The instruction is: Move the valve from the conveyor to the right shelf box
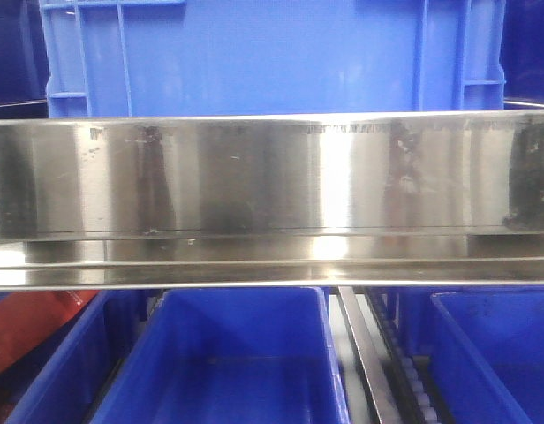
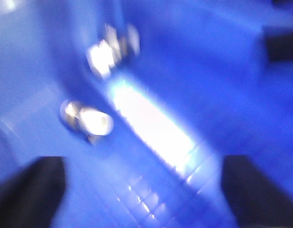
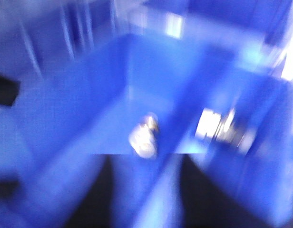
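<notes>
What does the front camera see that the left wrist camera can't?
Only the front view shows the long shiny metal rail, a big blue crate behind it, and something orange-red at lower left. Only the left wrist view shows two blurry silvery pieces lying in a blue box, with the left pincer spread wide. Both show blue plastic boxes.

Heavily blurred view: a blue box [image 3: 137, 85] holds a small silvery piece [image 3: 144, 136] on its floor, a second shiny piece [image 3: 222, 126] lies beside it, dark gripper fingers [image 3: 96, 194] below.
</notes>
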Robot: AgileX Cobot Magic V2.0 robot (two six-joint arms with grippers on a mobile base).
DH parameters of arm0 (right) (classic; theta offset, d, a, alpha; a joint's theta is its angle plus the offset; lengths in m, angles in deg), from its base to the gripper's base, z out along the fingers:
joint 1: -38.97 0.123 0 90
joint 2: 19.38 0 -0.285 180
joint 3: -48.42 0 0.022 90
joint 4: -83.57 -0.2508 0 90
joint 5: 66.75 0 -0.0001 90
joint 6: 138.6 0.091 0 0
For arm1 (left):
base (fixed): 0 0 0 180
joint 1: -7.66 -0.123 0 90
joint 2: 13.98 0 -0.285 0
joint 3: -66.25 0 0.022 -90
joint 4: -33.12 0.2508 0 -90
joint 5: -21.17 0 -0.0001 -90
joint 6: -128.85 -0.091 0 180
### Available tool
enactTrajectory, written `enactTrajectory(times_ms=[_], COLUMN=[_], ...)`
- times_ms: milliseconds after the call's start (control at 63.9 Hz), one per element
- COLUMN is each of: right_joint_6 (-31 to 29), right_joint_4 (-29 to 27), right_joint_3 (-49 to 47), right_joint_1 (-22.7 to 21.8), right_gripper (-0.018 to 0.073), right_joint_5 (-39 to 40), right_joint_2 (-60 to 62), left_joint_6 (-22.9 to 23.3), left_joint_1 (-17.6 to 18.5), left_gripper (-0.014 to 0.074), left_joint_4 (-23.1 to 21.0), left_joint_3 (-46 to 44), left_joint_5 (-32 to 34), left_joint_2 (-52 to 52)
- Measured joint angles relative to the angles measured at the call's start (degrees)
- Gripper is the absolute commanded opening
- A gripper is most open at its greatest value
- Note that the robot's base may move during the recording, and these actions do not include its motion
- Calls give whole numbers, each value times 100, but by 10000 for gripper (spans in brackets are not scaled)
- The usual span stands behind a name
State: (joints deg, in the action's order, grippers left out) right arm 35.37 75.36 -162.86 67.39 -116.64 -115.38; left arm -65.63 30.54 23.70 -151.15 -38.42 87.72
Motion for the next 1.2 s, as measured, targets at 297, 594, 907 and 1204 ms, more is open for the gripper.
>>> enactTrajectory(times_ms=[297, 594, 907, 1204], right_joint_6=[0, 0, 0, 0], right_joint_4=[177, 199, 209, 221], right_joint_3=[1271, 4151, 6628, 8108], right_joint_1=[-32, -32, -32, -32], right_gripper=[-155, -155, -155, -155], right_joint_5=[491, 1978, 3140, 3522], right_joint_2=[1456, 3221, 5144, 6223], left_joint_6=[579, 1001, 1023, 1023], left_joint_1=[-539, -590, -590, -590], left_gripper=[-111, -111, -111, -111], left_joint_4=[0, 143, 202, 217], left_joint_3=[515, 3623, 6804, 8781], left_joint_5=[-510, 1257, 3228, 4593], left_joint_2=[-1116, -3143, -5695, -7450])
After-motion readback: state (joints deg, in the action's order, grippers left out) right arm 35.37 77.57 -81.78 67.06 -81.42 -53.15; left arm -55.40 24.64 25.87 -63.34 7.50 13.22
